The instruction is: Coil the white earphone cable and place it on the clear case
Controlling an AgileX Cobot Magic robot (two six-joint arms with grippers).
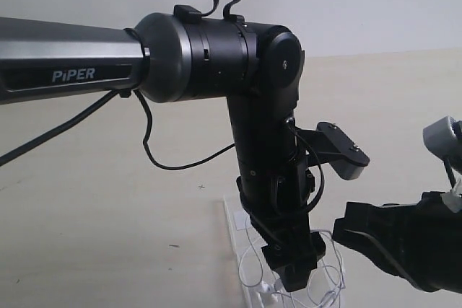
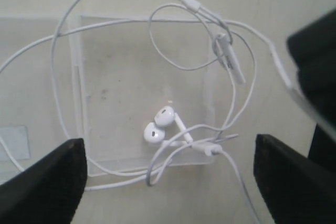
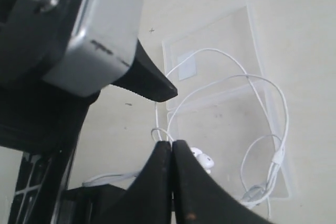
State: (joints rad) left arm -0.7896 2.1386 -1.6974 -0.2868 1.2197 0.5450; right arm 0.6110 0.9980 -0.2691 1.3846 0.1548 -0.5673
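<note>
Left end effector [image 2: 168,174] wide, empty | right end effector [image 3: 171,148] closed | cable [image 2: 164,116] on clear case [image 2: 131,72]

Exterior view: left arm [image 1: 271,178] covers most of case [image 1: 231,220] and cable [image 1: 245,270]; bottom edge cuts both. Left wrist view: cable runs off frame at three edges; sticker [image 2: 13,141] cut by edge. Plug not identifiable.

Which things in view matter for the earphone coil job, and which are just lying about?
Job: white earphone cable, clear case, left hand (open), right hand (shut).
Lying about: robot's black cable, table.
</note>
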